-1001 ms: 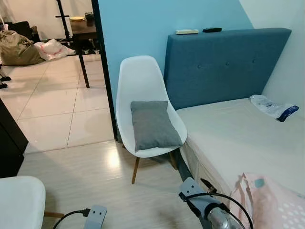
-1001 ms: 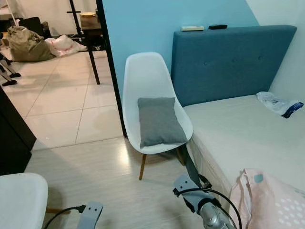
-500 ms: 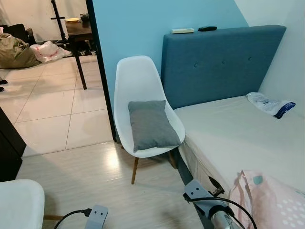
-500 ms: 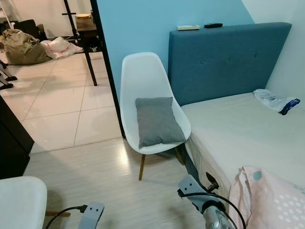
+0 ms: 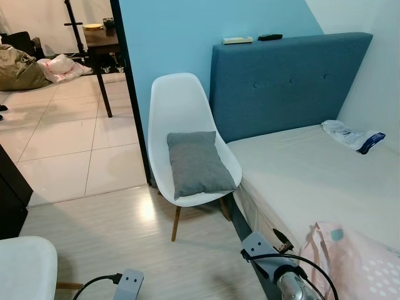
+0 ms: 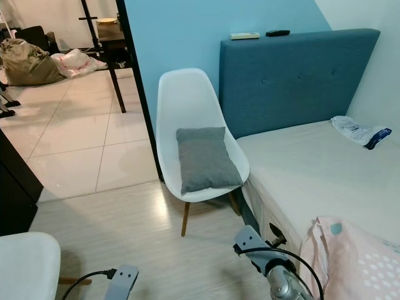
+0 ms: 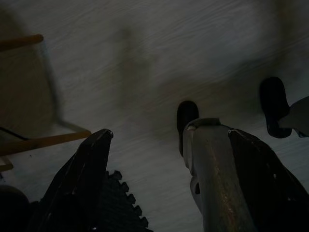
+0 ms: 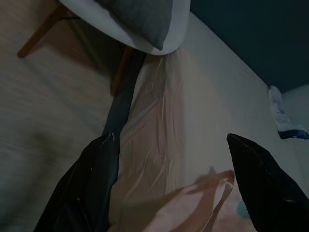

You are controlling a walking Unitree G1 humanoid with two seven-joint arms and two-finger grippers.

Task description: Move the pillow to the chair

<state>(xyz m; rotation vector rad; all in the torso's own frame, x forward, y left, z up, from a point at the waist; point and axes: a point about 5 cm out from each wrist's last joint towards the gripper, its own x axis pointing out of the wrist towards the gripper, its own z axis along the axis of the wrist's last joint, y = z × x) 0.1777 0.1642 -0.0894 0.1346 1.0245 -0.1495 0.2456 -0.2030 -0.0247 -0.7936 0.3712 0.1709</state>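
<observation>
the grey pillow (image 5: 195, 162) lay on the seat of the white chair (image 5: 180, 106), just beside the bed (image 5: 312, 175). left gripper (image 7: 164, 183) hung low over the floor, fingers apart, holding nothing. right gripper (image 8: 169, 183) likewise spread, empty, above the bed's edge.

head cams look down at chair (image 5: 187, 119) + bed (image 5: 300, 169); wrist cams near floor.

The camera has swung slightly since a second ago, so the chair (image 5: 187, 134) and its pillow (image 5: 196, 162) sit a little further left in the head views. The right arm (image 5: 275, 270) has crept slightly right along the lower edge, beside the bed (image 5: 312, 181). Chair, pillow and bed themselves have not shifted.
</observation>
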